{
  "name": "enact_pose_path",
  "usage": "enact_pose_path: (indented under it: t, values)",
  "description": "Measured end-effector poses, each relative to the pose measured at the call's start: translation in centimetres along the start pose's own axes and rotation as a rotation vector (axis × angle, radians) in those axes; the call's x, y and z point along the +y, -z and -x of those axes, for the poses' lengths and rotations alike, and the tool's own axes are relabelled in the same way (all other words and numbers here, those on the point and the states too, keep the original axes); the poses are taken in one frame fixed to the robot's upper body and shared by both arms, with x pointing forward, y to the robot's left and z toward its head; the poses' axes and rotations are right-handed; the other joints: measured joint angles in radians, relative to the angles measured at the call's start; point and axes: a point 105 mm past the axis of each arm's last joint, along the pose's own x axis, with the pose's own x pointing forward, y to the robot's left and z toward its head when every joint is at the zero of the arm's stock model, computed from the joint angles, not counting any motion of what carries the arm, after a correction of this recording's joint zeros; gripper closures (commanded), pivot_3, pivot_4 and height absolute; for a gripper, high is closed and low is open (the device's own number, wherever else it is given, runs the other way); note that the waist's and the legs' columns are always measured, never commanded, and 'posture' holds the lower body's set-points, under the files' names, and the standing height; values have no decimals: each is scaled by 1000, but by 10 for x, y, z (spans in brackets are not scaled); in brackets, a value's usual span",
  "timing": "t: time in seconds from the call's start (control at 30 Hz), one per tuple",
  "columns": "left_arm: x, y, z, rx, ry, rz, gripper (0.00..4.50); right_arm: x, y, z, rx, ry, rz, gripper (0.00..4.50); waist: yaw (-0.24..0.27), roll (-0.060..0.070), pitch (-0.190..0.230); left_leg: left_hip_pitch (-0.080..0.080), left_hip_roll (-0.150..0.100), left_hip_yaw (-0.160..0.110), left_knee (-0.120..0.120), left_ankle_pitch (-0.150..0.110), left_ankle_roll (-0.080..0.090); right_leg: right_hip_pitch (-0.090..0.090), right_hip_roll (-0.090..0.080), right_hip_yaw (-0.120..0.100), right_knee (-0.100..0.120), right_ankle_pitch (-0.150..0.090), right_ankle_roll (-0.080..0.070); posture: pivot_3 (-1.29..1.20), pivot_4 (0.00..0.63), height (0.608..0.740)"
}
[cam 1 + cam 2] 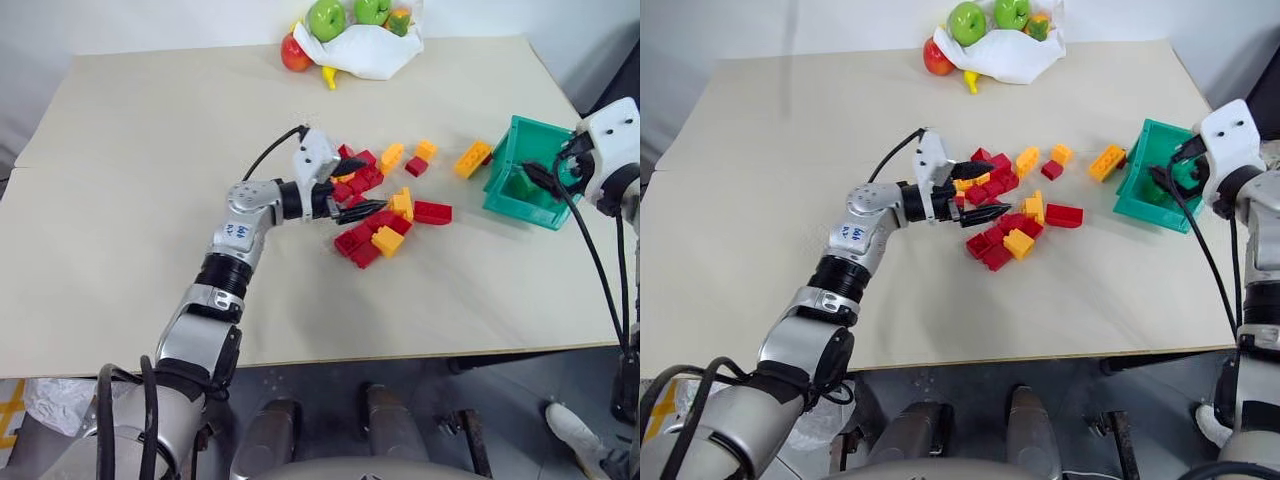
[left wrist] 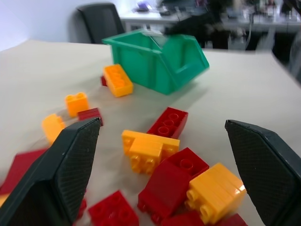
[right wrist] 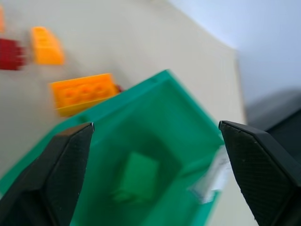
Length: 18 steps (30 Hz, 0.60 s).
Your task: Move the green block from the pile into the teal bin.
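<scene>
With our right gripper (image 3: 150,155) spread empty above the green block (image 3: 138,181) in the bin (image 1: 520,135), we risk nudging that bin while pulling away.

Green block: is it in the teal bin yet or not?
In. The green block lies on the floor of the teal bin, below the open right tool.

Head pair overlooks table (image 1: 150,200); wrist cams close, left level, right tilted down.

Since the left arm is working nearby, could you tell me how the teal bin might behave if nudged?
The teal bin looks like thin, stiff plastic holding just the green block, so it is probably light. It would likely slide on the smooth table rather than tip, given its broad base.
</scene>
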Motion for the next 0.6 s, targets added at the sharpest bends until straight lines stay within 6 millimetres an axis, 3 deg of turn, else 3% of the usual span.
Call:
enact_pose_path:
  t: [0.07, 0.13, 0.2, 0.33, 0.47, 0.6]
  values:
    - [5, 2, 22, -41, -17, 43, 0, 38, 7, 17, -14, -185, -48, 50, 1, 0, 0, 0, 1, -3, -1, 0, 0, 0, 1, -1, -1, 0, 0, 0, 150, 740]
    - [20, 15, 65, -17, -108, 91, 0, 90, 17, 38, -24, -450, -108, 50, -5, 0, 0, 0, 3, -5, -3, -1, -1, 0, 2, -1, -1, -1, -1, 0, 150, 740]
    - [28, 26, 103, 9, -180, 105, 0, 117, 27, 53, -21, -605, -169, 50, -9, 1, 1, 1, 1, -4, -2, -1, 0, 0, 0, 0, 0, 0, 0, 0, 150, 740]
    - [29, 24, 139, 0, -177, 42, 0, 127, 17, 65, -136, -737, -85, 50, 5, 0, 1, 4, 0, -6, 6, -1, 2, 9, 0, -1, -8, 4, 2, 0, 150, 740]
    - [35, 31, 176, 47, -231, 40, 0, 120, 24, 64, -163, -763, -68, 50, 13, 0, 1, 7, 0, -7, 6, -1, 2, 12, 0, -1, -9, 5, 1, 0, 150, 740]
    - [32, 39, 188, 59, -248, 55, 0, 111, 25, 60, -195, -751, -54, 50, 17, 0, 1, 2, 1, -7, 5, -1, 2, 6, 0, -1, -4, 5, 1, 0, 150, 740]
